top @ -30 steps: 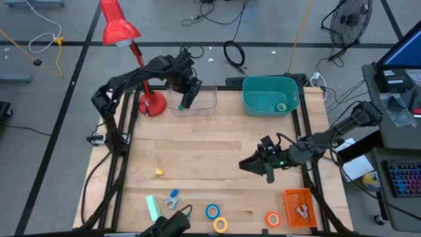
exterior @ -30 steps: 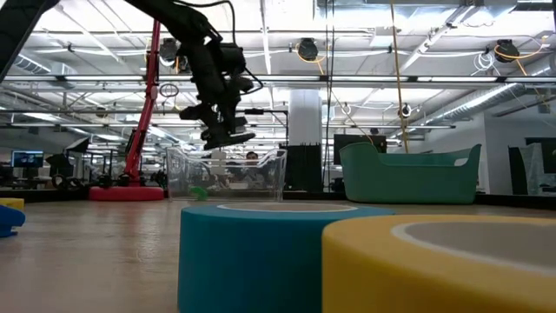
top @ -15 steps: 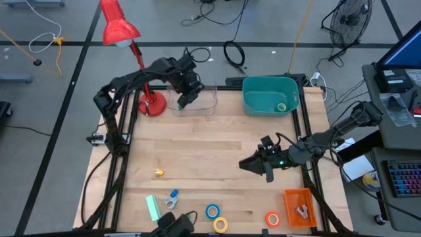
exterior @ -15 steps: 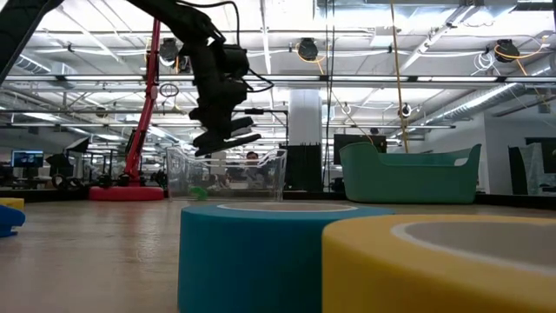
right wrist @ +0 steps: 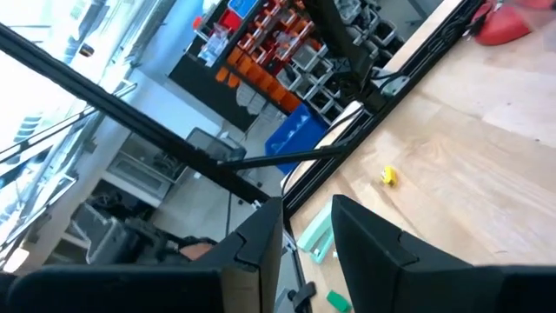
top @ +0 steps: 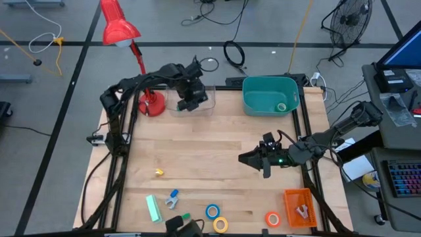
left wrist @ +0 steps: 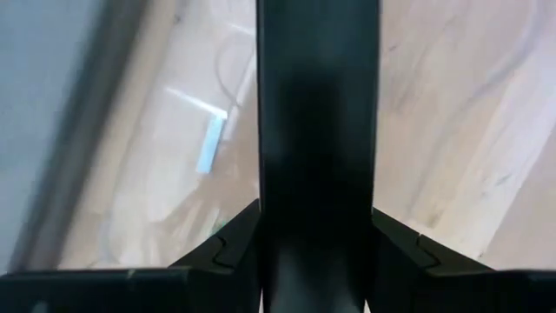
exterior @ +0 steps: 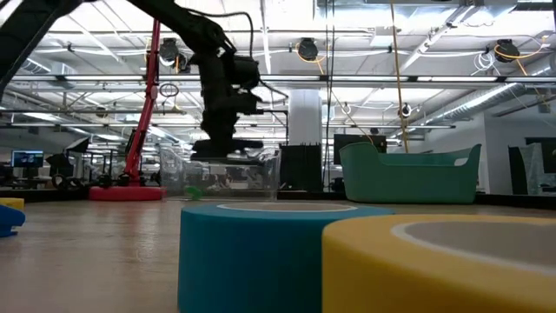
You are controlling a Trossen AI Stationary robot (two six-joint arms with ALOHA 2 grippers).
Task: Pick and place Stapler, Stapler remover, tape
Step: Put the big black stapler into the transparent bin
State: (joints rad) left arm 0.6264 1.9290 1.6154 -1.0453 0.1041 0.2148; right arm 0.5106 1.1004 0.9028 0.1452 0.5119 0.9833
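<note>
Wooden table (top: pixel 217 145) is mostly unsorted—the left gripper (top: pixel 191 100), jaws partly open, hangs over the clear bin (top: pixel 205 99) at 12 o'clock, while the tape rolls (top: pixel 212 211) (near 6 o'clock) wait—the right gripper (top: pixel 258 161) looks slightly open.

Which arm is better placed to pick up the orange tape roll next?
Right, probably. The right gripper hovers over the table's right half, nearer the orange tape roll; the left gripper is over the clear bin at the far edge.
</note>
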